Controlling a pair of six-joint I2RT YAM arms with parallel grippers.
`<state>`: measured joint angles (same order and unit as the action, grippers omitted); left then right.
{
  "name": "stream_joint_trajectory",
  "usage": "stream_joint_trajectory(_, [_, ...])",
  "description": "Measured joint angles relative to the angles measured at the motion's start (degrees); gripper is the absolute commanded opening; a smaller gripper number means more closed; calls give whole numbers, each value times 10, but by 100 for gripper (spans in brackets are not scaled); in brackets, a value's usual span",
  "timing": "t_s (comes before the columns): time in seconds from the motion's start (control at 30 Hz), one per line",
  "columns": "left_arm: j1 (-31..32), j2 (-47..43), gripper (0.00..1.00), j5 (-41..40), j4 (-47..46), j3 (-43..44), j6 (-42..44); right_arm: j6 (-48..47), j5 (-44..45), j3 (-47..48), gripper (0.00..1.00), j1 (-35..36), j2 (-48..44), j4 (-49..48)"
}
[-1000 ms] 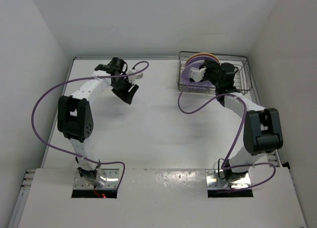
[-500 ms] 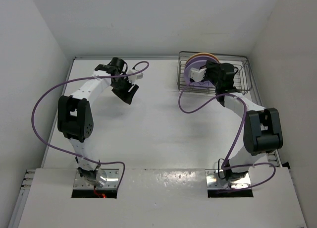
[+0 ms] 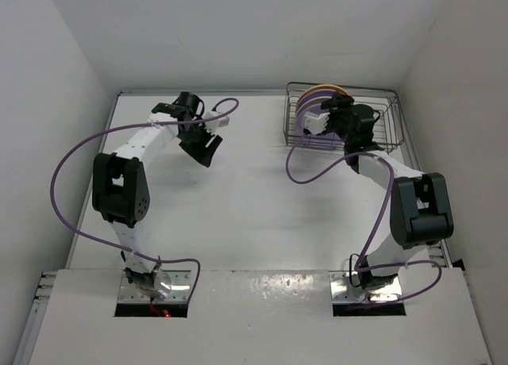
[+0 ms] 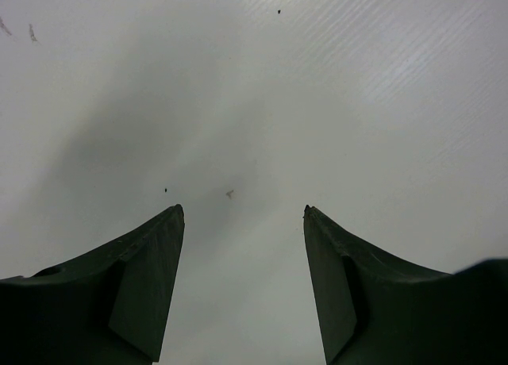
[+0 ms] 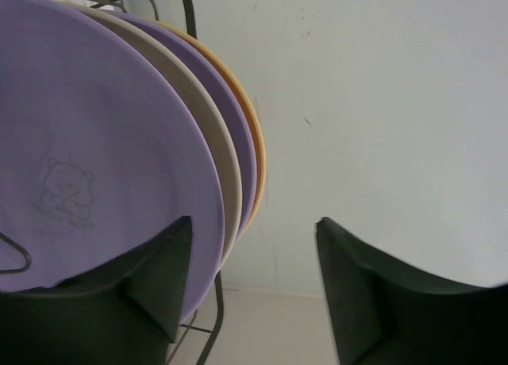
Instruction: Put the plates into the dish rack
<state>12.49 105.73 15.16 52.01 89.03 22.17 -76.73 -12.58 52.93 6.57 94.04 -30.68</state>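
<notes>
Plates in dish rack, far right corner. Right gripper agape beside nearest lavender plate; clipping its rim risks toppling it. Left gripper agape too.

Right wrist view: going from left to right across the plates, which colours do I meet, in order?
Purple plate with a bear drawing → cream plate → second purple plate → orange plate → white wall.
</notes>
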Motion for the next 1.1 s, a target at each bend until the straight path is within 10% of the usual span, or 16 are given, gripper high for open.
stream_joint_trajectory(0.27, [0, 0, 67, 0, 0, 0, 0, 50, 30, -3, 97, 18, -3, -43])
stream_joint_trajectory(0.43, [0, -1, 67, 0, 0, 0, 0, 222, 120, -9, 100, 55, -64, -45])
stream_joint_trajectory(0.73, [0, -10, 67, -19, -11, -4, -18, 860, 207, 73, 100, -64, -294, 271])
stream_joint_trajectory(1.1, [0, -10, 67, -38, -54, -36, -76, 1217, 224, -56, 100, -78, -329, 640])
